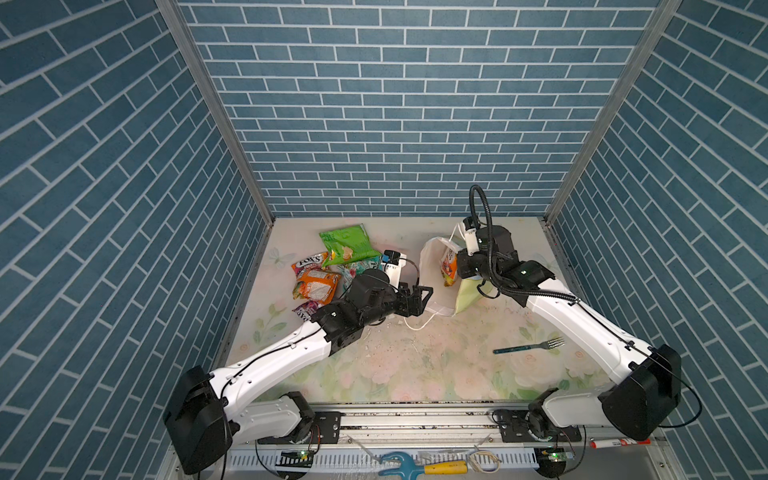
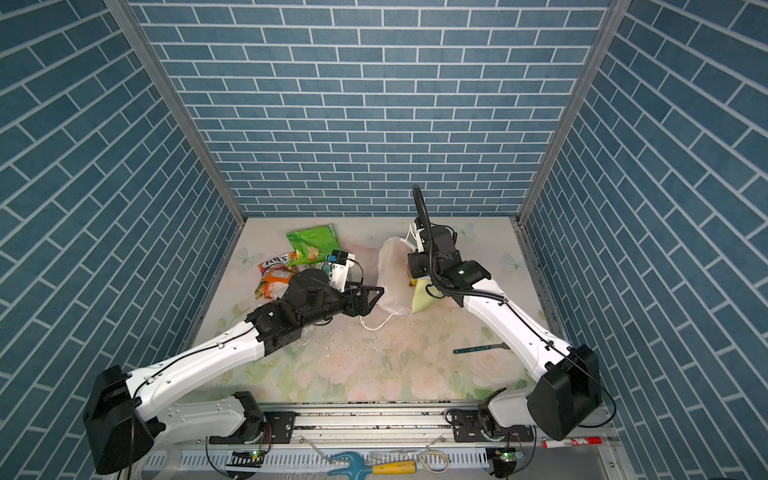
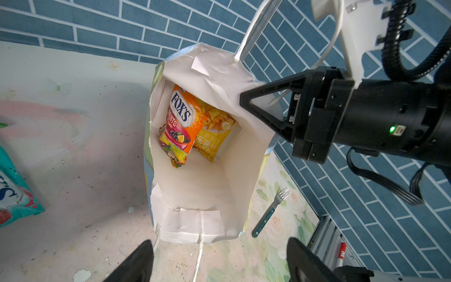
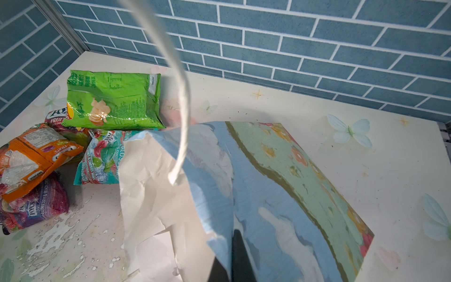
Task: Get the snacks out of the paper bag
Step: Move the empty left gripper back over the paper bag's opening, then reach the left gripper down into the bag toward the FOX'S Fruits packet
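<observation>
As bag (image 3: 200,185) gapes, left gripper (image 3: 219,245) (spread) at mouth.

From here I can read "FOX'S" and "FRUITS" on the orange packet (image 3: 181,122) lying inside the paper bag (image 3: 207,195); the yellow packet (image 3: 216,136) behind it carries Chinese characters. Outside it, the purple packet (image 4: 41,207) says "FOX'S" and "RASPBERRY & BLACK", the orange-and-white packet (image 4: 31,158) "FRUITS", and the green bag (image 4: 112,102) has Chinese print

A teal-handled fork (image 1: 528,346) lies on the floral table (image 1: 415,365) between blue brick walls (image 1: 395,104)
</observation>
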Motion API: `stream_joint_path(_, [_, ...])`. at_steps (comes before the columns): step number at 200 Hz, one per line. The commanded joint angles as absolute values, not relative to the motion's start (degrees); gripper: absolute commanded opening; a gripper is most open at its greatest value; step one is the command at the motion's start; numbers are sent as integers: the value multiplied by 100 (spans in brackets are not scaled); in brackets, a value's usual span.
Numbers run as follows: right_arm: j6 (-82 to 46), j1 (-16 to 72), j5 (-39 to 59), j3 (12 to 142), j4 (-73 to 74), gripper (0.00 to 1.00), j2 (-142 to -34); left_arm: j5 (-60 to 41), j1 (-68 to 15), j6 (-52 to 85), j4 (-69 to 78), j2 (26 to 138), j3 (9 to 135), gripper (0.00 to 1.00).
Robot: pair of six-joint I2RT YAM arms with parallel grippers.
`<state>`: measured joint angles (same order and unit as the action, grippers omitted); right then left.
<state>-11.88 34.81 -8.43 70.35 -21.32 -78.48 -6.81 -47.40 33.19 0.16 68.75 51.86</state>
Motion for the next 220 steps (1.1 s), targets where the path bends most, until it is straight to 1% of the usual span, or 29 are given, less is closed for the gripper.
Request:
stream_joint_path(1, [-1432,3465,-795,7173,-2000,0,-7815,-571,-4738,3162,-59,7123,5546,86])
stream_joint_path(51, [-1573,3454,-887,6970,-2006,0,-7585,-820,-4693,3133,195,8046,6177,85])
stream_joint_path(74, [-1608,3454,-985,6638,-1717,0,-7307,-969,-4693,3169,375,8421,6398,85])
stream_joint_path(114, [-1721,3452,-1014,6498,-1725,0,-7037,-1217,-4693,3208,684,8915,6570,84])
stream_joint_path(156, [-1868,3454,-1047,6563,-1857,0,-6987,-1064,-4693,3090,1082,9103,6478,84])
stream_joint_path(220, [-1994,3445,-1301,6739,-2086,0,-7213,-1356,-4693,3004,1360,9136,6343,83])
